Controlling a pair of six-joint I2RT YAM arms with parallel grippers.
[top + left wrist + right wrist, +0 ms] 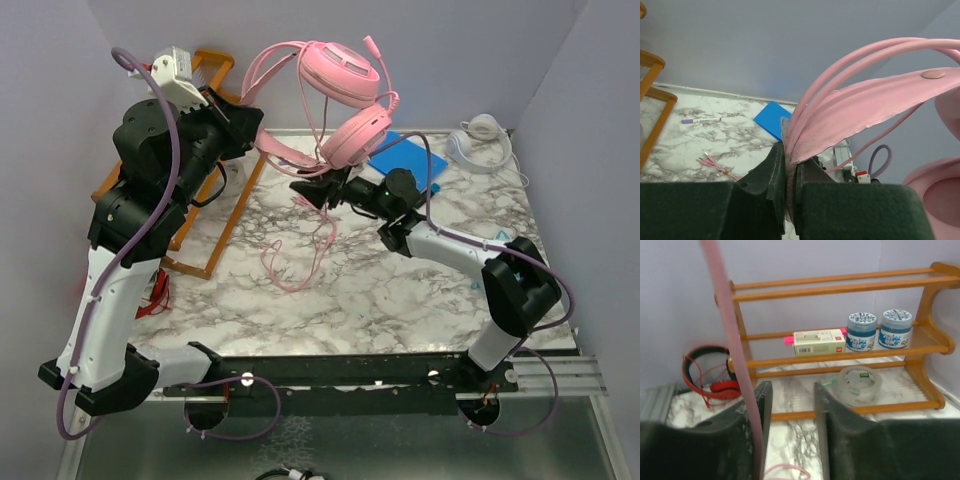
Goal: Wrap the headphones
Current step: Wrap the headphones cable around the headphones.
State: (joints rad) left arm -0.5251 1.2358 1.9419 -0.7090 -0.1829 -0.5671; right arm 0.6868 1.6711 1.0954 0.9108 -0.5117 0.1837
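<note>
Two arms: raised left jaws pinch the pink headphones (345, 72) by the band (865, 110); outstretched right jaws stand spread.

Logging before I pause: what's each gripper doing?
Left gripper: shut on the headband of the pink headphones.
Right gripper: open, holding nothing; pink cable hangs beside it.

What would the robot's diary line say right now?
left tool: shut on pink headphones, lifted | right tool: open, pink cable hanging by it | wrap: not done

Headphones (348, 72): smooth pink plastic, slight gloss. Table (380, 290): glossy marble-look top. Rack (840, 288): varnished wood. Tape roll (858, 384): clear, shiny.
</note>
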